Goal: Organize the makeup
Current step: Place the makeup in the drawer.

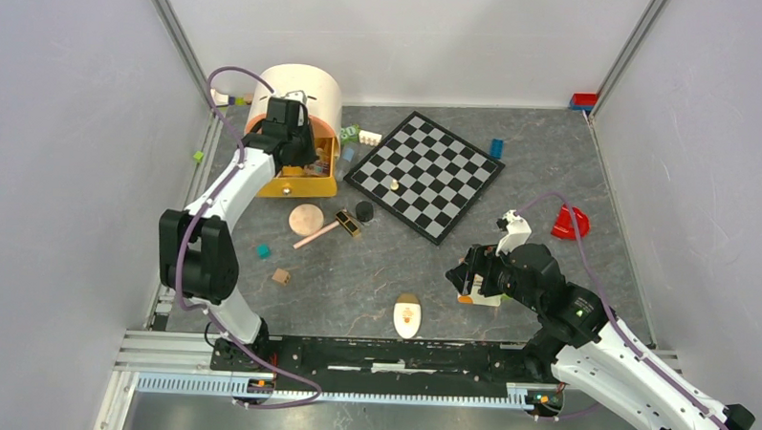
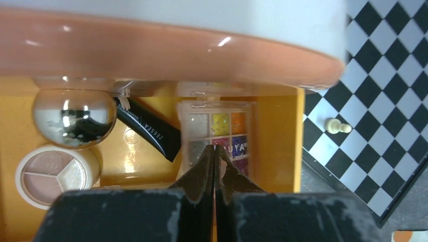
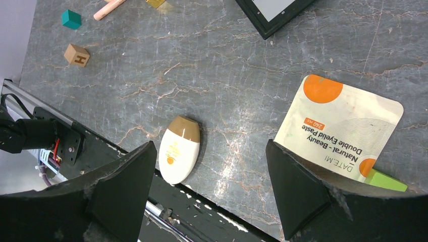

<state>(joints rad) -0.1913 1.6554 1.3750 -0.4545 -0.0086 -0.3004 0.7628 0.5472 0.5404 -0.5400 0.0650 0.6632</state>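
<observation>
Multicolour eyeshadow palette [image 2: 222,131] lies below the closed left gripper [image 2: 215,151]; right gripper [image 3: 210,146] gapes above white-orange sachet [image 3: 338,133].

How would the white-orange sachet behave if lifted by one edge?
The sachet lies flat and thin, so it would probably droop rather than stay stiff, and seems light. Flush against the table, its edge may be hard to catch; pushing would likely just slide it.
</observation>
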